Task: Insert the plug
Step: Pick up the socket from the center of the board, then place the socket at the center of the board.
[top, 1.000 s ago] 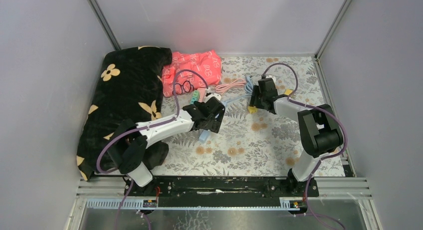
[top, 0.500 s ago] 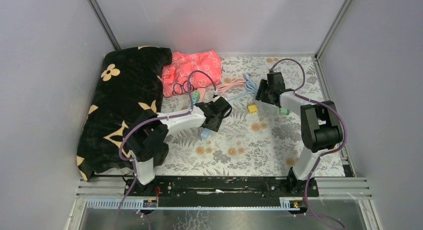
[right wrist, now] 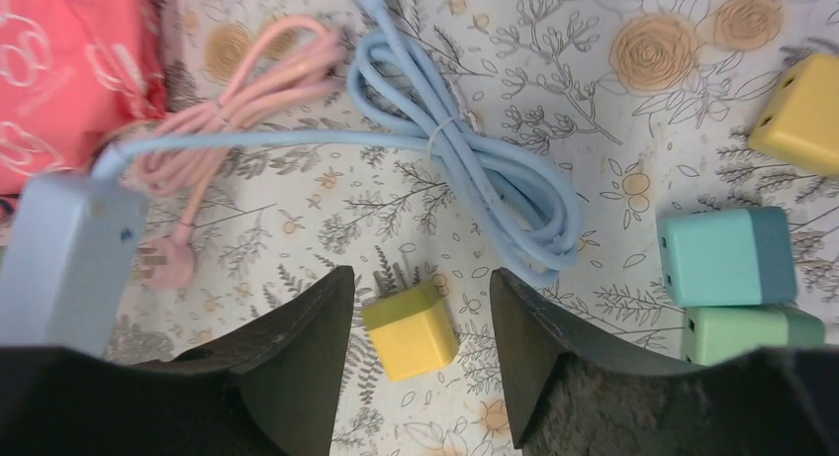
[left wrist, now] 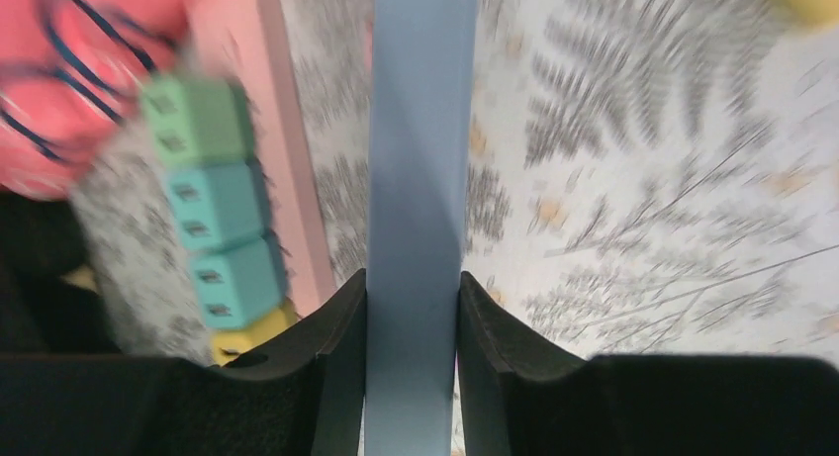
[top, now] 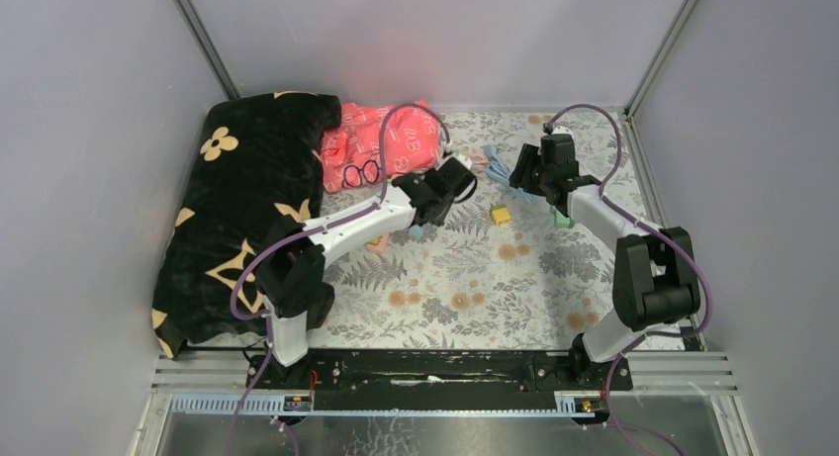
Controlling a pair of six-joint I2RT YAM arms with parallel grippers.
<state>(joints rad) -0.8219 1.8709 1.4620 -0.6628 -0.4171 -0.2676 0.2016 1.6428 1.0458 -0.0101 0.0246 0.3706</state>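
Clamped tight, the left claw [left wrist: 413,278] grasps the blue power strip [left wrist: 416,130] across its width, one finger pressed to each long side. The strip runs away from the claw toward 12 o'clock in the left wrist view. At 9 o'clock of it lies a pink power strip [left wrist: 282,149] with a row of adapter cubes [left wrist: 213,204] against its 9 o'clock side: green farthest, then two teal, then yellow nearest (motion blur hides whether they are plugged in).

The right claw [right wrist: 418,278] is released, its fingers partly open. The yellow plug [right wrist: 411,329] lies on the floral tablecloth [right wrist: 613,278] between them, touching neither, with its prongs aimed toward 11 o'clock.

Beyond the plug, at 12 o'clock, sits a coiled blue cable [right wrist: 475,169] bound with a tie. A pink cable [right wrist: 247,95] is bunched at 10 o'clock, and the blue strip's end shows at 9 o'clock. At 3 o'clock rests a teal adapter [right wrist: 727,256], with a green adapter [right wrist: 752,332] touching its 6 o'clock side and a second yellow adapter [right wrist: 801,115] at 2 o'clock.

Farthest, at 10 o'clock, lies a coral bag [right wrist: 59,70]. From overhead, a black flowered cushion [top: 242,199] fills the table's 9 o'clock side.
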